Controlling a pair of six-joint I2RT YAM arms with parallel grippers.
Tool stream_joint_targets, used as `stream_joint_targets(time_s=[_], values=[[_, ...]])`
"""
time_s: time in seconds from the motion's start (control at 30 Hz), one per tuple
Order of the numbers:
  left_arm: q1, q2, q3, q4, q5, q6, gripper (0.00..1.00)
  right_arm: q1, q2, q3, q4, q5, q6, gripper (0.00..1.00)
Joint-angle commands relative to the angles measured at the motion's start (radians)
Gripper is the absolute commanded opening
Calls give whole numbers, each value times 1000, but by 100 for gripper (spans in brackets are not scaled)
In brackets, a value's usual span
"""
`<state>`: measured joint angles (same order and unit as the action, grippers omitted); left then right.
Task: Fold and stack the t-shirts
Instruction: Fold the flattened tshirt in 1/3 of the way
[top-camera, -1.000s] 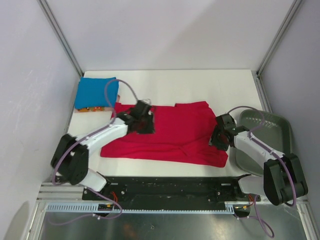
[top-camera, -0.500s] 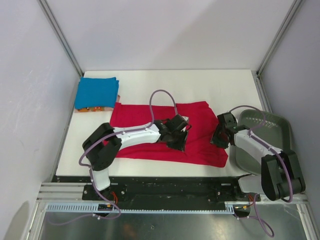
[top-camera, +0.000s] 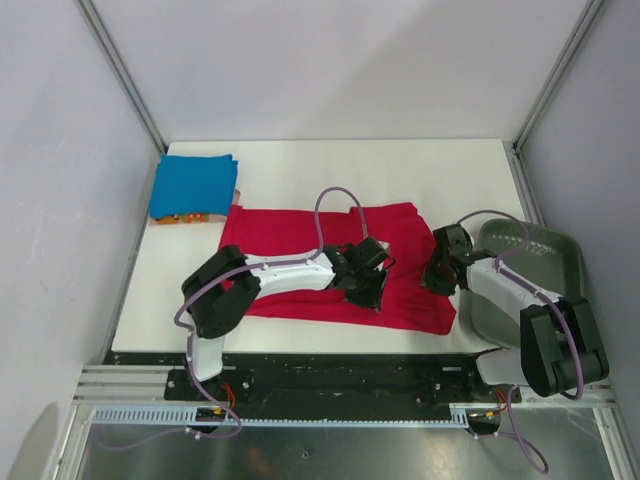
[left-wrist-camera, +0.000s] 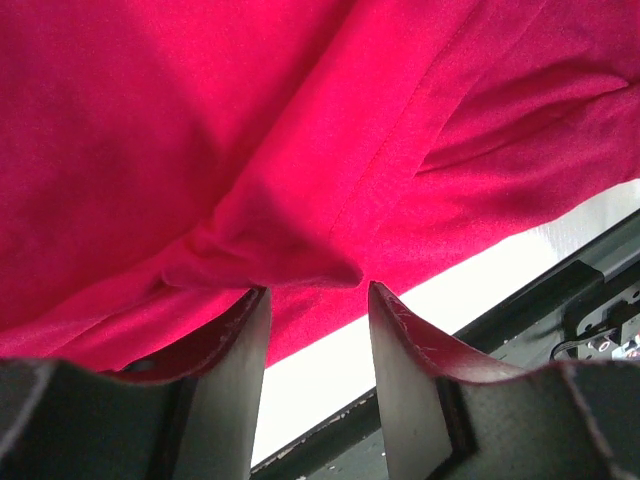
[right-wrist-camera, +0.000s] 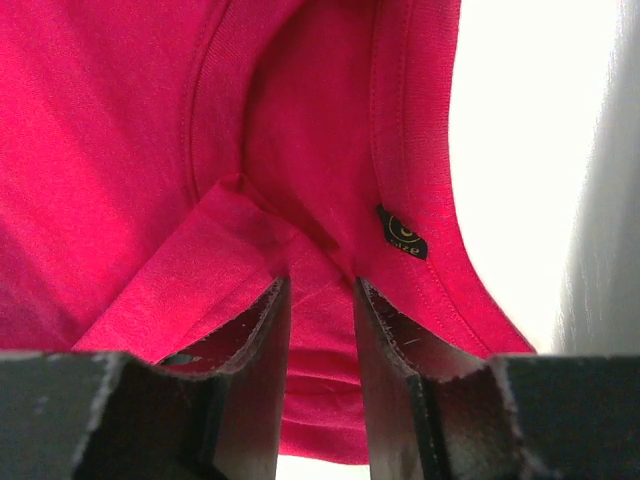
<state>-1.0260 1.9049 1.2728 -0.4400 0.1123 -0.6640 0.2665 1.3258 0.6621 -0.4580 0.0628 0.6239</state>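
Red t-shirt (top-camera: 270, 230) spread on bench (top-camera: 400, 170), centre frame. Limp, light, slides easily: you should pinch hem or seam, not flat middle. Left tool (left-wrist-camera: 315, 285) partway shut, astride raised fold. Right tool (right-wrist-camera: 322, 278) narrow, astride ridge by collar; grip unconfirmed.

1. The red t-shirt (left-wrist-camera: 300, 130) is filling most of the view, creased and showing a stitched seam.
2. The left gripper (left-wrist-camera: 312, 288) is open around a bunched fold at its fingertips.
3. White table (left-wrist-camera: 310, 400) and a dark rail (left-wrist-camera: 560, 300) are showing below the hem.
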Motion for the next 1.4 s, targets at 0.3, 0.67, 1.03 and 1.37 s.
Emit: stream_joint_targets(time_s=[0.3,0.67,1.03,1.37], values=[[-17,28,67,17,-22,-63,34,5,33,47,25,20,-21,23],[-7,-5,68,16,-78,-87,11,14,48,88,13,38,-33,1],[48,-11,80,26,-107,-111,9,35,98,173,19,40,-35,0],[102,24,112,49,-155,-129,9,43,192,243,57,37,-29,0]])
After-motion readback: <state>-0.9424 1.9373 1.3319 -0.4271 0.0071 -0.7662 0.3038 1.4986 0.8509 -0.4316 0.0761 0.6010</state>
